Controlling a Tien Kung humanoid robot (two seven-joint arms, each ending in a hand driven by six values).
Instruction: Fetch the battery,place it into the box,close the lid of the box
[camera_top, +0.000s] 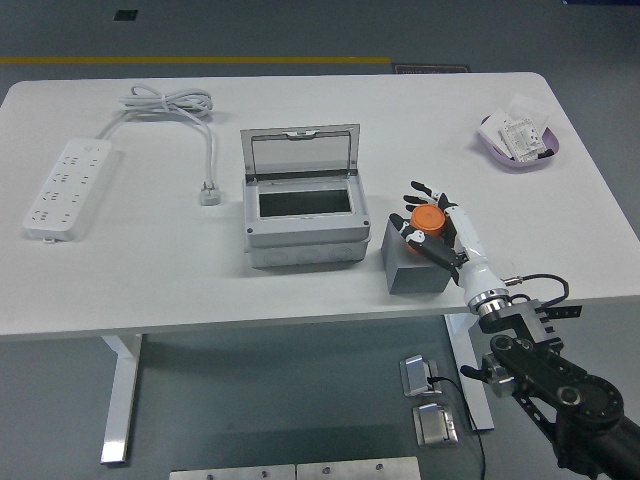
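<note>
While reaching around the orange battery (428, 219), right robot hand (436, 232) still open around it from the right, black thumb across its front, black fingertips showing above it. Battery sitting on, or just above, a grey block (415, 270) near the bench's front edge; contact between the two not clear from this angle. Black right arm (560, 385) coming up from the lower right corner, past the bench edge, thin black cable looping at the wrist.

Just left of the block, grey box (304, 225) standing with its clear lid (301, 153) swung up and back, dark opening facing upward and uncovered. Small bare gap between block and box, not touching. Nothing lying between the battery and the box mouth apart from the box's own right wall.

Further left, white plug (209, 193) lying on the white bench (150, 290), its cord (166, 101) running up to a loose coil near the far edge, then down to a white power strip (68, 188) set at a slant by the left end. Well apart from the box. At the far right corner, purple dish (492, 143) holding white packets (521, 135), well behind the hand.

Below the bench, white leg on the left, metal plates on the grey floor. Left arm out of sight.
</note>
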